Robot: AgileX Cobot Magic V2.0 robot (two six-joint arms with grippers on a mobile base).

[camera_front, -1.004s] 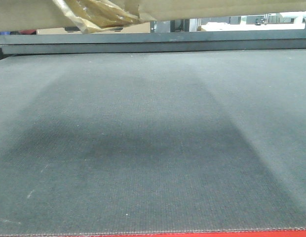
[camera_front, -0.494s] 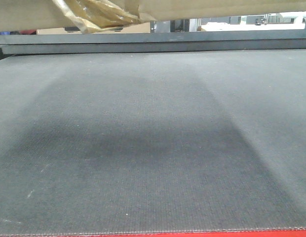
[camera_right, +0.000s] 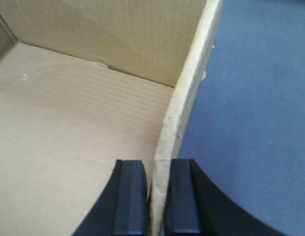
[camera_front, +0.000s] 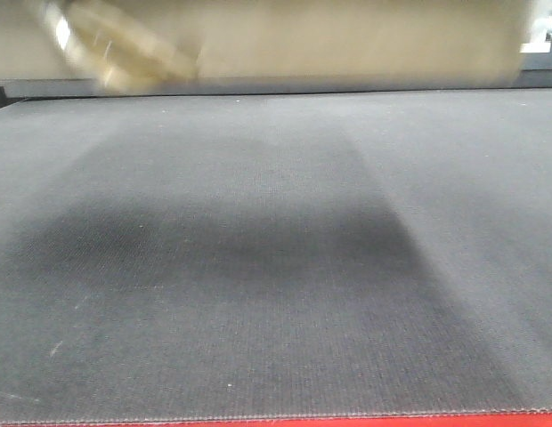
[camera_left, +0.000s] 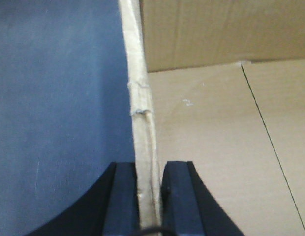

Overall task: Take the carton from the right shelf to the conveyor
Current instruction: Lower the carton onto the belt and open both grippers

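Front view was dim and flat. The carton (camera_front: 347,40) along the top edge was motion-smeared, its tape tuft (camera_front: 107,49) just a streak. A broad soft-edged shadow (camera_front: 223,240) darkened mid conveyor (camera_front: 276,356); the weave was sharp near the bottom. Small blown-out patch top right. Wrist views were evenly lit, belt cast bluish. Left end effector (camera_left: 148,196) and right end effector (camera_right: 157,196) read near-black, slightly soft.

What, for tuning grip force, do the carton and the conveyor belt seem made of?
The carton looks like plain brown corrugated cardboard, matte: faint ribbing on its floor, raw dented wall edge. The conveyor looks like dark grey woven fabric, matte: fine weave shows, red border strip.
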